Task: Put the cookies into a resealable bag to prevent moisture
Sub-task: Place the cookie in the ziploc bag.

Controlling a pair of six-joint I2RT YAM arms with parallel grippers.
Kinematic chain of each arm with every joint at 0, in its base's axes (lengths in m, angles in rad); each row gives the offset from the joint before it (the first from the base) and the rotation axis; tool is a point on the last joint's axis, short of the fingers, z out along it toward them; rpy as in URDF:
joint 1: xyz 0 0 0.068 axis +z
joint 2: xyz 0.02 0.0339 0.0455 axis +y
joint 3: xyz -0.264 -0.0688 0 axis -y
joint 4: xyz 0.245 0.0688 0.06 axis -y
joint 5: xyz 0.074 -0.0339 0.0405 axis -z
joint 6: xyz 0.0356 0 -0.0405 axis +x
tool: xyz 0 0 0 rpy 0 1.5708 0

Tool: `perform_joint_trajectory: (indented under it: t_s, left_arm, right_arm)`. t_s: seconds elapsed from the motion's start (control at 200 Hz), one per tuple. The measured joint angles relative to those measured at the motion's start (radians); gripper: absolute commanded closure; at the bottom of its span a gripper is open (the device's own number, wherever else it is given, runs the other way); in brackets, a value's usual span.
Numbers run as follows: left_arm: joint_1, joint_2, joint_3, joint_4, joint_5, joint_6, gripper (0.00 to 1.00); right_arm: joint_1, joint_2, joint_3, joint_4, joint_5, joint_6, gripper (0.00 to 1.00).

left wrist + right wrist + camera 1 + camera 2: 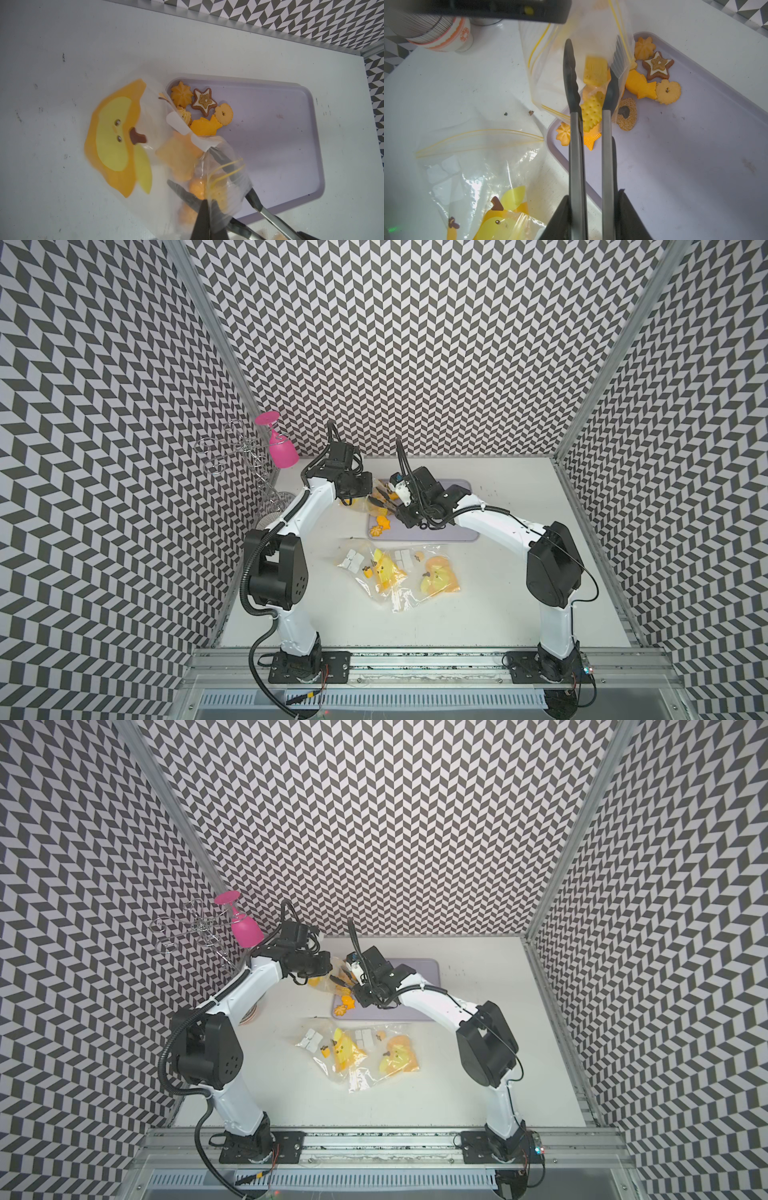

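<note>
- Left gripper jaws pinch the resealable bag's rim open.
- Right gripper jaws clasp tongs; we judge a cracker is dropping inside.
- Next we fetch cookies at the tray's nine o'clock end.

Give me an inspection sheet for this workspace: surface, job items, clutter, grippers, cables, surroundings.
Surface: white table, scuffed and speckled; lavender tray towards the back.
Job's things: cookies loose on the tray, several already in the resealable bag; one cracker, blurred, at the bag mouth between the tips of the tongs.
Clutter: spare chick-print bags in front of the tray; patterned cup; pink wine glass hanging on a wire rack.
Grippers: left gripper shut on the bag's rim; right gripper shut on the tongs.
Cables: black conduit loops off the left arm.
Surroundings: chevron-patterned walls on three sides.
</note>
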Motion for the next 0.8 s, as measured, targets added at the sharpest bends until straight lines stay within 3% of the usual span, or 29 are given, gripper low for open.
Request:
perform_joint_trajectory:
  t_s: [0.375,0.801]
  left_arm:
    - [0.000,0.003,0.000,0.000,-0.007,0.000,1.00]
    - [0.001,0.004,0.000,0.000,-0.047,-0.002,1.00]
  right_arm:
    - [0.000,-0.040,-0.039,0.013,-0.003,0.001,0.73]
    - [0.000,-0.484,-0.492,0.201,0.021,0.071,0.77]
